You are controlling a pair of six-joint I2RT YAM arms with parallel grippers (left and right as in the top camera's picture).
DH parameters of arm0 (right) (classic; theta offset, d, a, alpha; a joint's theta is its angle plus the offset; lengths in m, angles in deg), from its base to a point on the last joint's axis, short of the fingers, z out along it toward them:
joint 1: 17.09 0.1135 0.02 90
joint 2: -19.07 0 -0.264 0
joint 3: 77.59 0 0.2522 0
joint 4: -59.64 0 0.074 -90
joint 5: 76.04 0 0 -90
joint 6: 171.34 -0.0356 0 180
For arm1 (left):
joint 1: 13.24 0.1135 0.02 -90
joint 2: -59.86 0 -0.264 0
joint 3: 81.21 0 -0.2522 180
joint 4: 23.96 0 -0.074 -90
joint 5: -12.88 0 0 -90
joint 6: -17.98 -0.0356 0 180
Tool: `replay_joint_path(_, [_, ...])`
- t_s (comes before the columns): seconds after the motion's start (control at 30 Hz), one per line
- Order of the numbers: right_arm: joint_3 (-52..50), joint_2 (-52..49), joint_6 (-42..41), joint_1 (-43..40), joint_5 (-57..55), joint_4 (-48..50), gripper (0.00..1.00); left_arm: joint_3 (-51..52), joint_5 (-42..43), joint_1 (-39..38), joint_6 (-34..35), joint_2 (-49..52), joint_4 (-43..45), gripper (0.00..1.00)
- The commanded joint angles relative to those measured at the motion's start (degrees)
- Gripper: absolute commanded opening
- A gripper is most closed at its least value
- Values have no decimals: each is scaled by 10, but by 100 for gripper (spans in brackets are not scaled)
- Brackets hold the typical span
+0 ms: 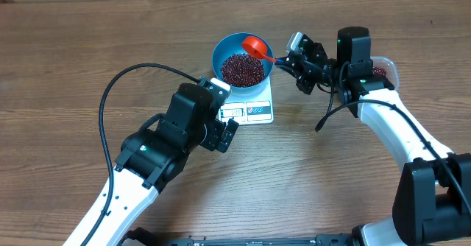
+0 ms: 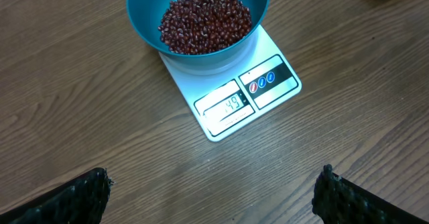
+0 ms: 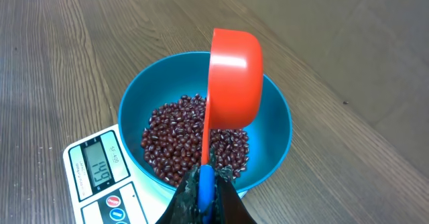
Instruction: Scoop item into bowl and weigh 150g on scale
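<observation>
Since the display looks to read 149, a hair under target, I'd put this at the final top-up stage. Bowl sits on the scale, toward its far end & overhanging the sides, w/ beans heaped in the bottom and bare wall above them. R claw is clamped narrow on the scoop handle. Scoop hangs over the bowl, tipped so its rounded back faces the wrist cam, mouth turned away; can't tell if anything's left inside. L claw is spread wide, holding nothing, over bare worktop near the scale's display end, not touching it.

Next move, my guess: only a few beans needed, so a tiny shake or a near-empty scoop from the tub, partly hidden by the R arm, then let the readout settle. A full scoop would overshoot. Don't knock the bowl; a nudge would upset the reading.

Materials:
- Beans: small, oval, glossy maroon, loose; likely to roll & spill.
- Bowl: smooth blue plastic, round, deep.
- Scoop: glossy red-orange plastic, rounded cup, thin handle w/ a blue bit at the grip.
- Scale: flat white rectangle, rounded corners, dark button strip beside the display.
- Worktop: matte wood-grain.
- L fingers: black, knobbly, rubber-like.
</observation>
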Motion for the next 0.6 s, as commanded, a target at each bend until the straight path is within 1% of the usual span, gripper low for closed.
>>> replay_joint_path(0.0, [0, -5, 28, 3, 9, 3, 4, 3, -3, -4, 4, 3, 2, 100])
replay_joint_path(0.37, [0, -5, 34, 3, 9, 6, 4, 3, -3, -4, 4, 3, 2, 100])
replay_joint_path(0.43, [0, -5, 69, 3, 9, 8, 4, 3, -3, -4, 4, 3, 2, 100])
replay_joint_path(0.47, [0, -5, 101, 3, 9, 10, 4, 3, -3, -4, 4, 3, 1, 100])
replay_joint_path(0.57, [0, -5, 117, 3, 9, 16, 4, 3, -3, -4, 4, 3, 1, 100])
